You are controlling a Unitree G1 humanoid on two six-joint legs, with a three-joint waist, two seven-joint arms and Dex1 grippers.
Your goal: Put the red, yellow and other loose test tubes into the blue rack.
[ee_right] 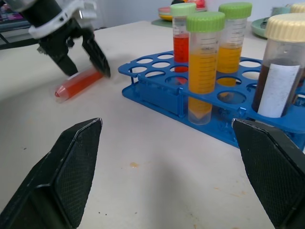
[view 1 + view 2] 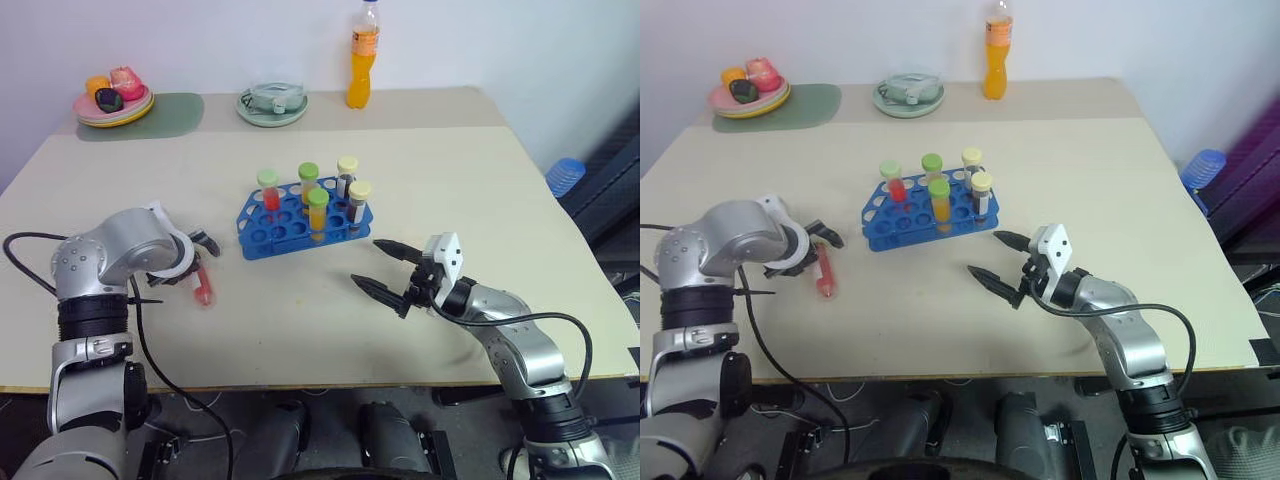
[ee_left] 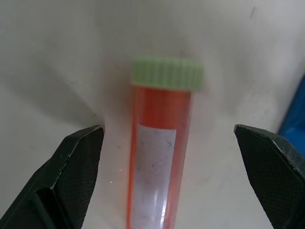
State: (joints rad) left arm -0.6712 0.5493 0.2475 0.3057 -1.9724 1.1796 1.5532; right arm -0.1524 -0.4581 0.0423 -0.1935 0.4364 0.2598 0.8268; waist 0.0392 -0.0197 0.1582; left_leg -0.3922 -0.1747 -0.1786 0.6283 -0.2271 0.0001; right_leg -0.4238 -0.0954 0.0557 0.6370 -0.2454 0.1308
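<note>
A loose test tube [image 2: 204, 287] with red liquid and a green cap [image 3: 167, 73] lies flat on the table, left of the blue rack [image 2: 262, 232]. My left gripper [image 2: 197, 256] points down over the tube's capped end, open, with one black finger [image 3: 71, 176] on each side of it and not touching. The rack holds several upright capped tubes: red, yellow-orange and dark brown. My right gripper [image 2: 367, 263] hovers open and empty just right of the rack's near end, pointing at it. Its wrist view shows the left gripper [image 1: 88, 71] over the lying tube [image 1: 76, 84].
Along the table's far edge stand a tall orange drink bottle [image 2: 363, 55], a pale green dish [image 2: 272, 106], and a plate of toy fruit [image 2: 112, 102] on a green mat [image 2: 165, 116]. A blue object [image 2: 565, 176] sits off the table's right side.
</note>
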